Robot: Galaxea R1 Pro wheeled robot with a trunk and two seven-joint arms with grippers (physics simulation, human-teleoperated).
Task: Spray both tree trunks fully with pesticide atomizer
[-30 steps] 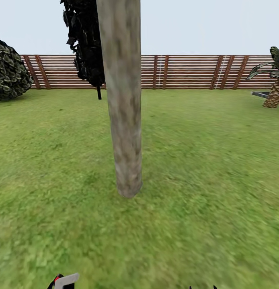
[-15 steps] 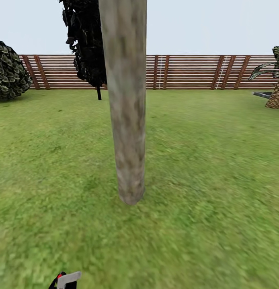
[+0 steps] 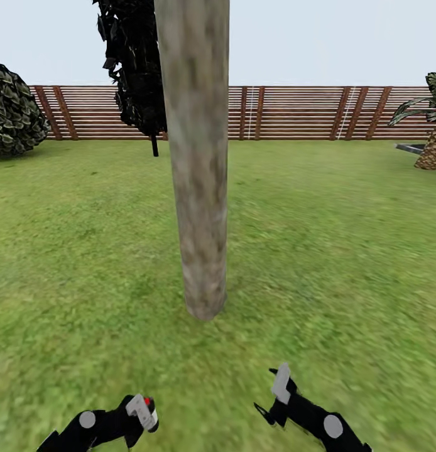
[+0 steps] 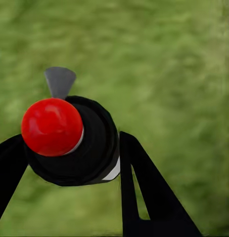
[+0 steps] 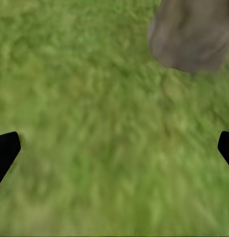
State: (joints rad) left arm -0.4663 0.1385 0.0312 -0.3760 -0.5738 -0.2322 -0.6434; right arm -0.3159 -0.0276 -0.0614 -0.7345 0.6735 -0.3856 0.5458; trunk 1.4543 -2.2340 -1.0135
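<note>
Your left gripper [image 3: 141, 411] is clamped on the spray bottle [image 4: 69, 140], low over the grass [image 3: 318, 251] in front of the tree trunk [image 3: 199, 188]. The bottle looks small, light and rigid, probably smooth plastic, so hold it around the body below the black cap and leave the red button free. Your right gripper [image 3: 277, 392] hangs spread wide and empty. The lawn is flat and open, with a slatted fence [image 3: 293, 113] far behind.
</note>
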